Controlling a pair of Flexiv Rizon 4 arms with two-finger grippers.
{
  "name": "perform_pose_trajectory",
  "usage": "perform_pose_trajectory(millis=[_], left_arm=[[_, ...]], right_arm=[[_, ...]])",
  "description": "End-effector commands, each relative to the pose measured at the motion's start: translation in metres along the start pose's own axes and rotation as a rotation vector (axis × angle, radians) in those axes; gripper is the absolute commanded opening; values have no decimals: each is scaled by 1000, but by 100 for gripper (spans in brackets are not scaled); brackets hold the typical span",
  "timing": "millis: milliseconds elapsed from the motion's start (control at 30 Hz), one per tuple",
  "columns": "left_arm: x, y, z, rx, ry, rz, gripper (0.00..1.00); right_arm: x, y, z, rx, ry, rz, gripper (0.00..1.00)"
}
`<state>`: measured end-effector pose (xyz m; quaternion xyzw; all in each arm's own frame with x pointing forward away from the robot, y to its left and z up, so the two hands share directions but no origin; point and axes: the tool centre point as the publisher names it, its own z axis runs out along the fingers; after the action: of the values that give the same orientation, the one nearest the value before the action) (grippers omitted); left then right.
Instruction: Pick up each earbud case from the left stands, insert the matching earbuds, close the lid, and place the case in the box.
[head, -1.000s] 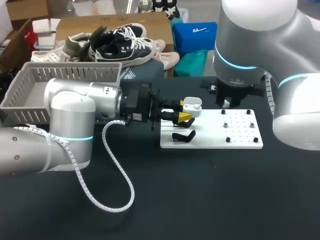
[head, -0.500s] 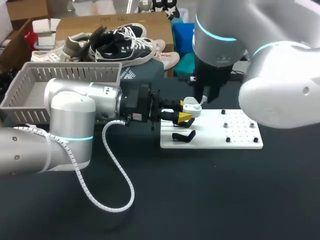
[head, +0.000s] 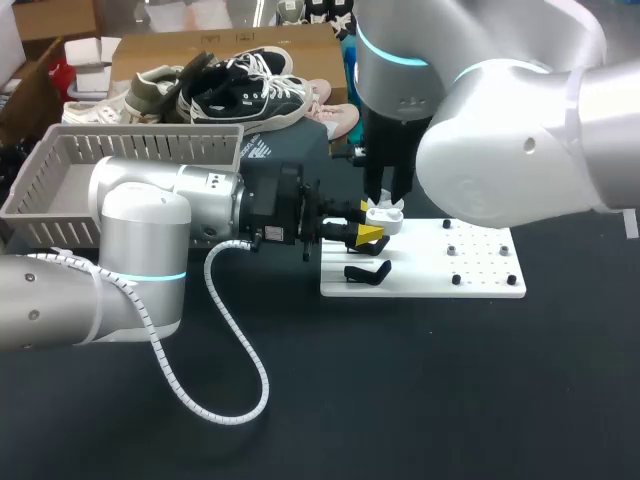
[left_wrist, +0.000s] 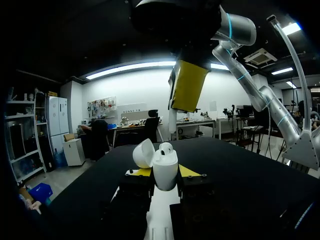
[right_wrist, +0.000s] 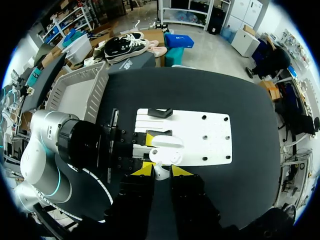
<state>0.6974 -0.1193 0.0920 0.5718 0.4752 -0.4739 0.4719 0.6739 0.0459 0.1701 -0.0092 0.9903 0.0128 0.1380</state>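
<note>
The left end effector (left_wrist: 165, 172) grips the open earbud case (left_wrist: 164, 164); the right end effector (right_wrist: 161, 171), at its 12 o'clock, pinches an earbud (right_wrist: 159, 173).

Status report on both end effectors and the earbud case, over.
Left end effector shut on open earbud case, first earbud seated. Right end effector above it, shut on loose earbud. Nothing between them.

At frame centre, the left arm's fingers (head: 370, 234) clasp an open earbud case (head: 384, 218) over the white plate (head: 480, 285); the right arm's fingers (head: 377, 190) hang directly above it.
</note>
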Motion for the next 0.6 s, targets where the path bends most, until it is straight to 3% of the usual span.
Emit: perform_pose_trajectory(millis=[33, 600], left_arm=[[0, 1, 0, 1, -1, 1, 0], [0, 1, 0, 1, -1, 1, 0]], right_arm=[[-2, 1, 4, -6, 6, 0, 0], [-3, 4, 16, -54, 16, -76, 0]])
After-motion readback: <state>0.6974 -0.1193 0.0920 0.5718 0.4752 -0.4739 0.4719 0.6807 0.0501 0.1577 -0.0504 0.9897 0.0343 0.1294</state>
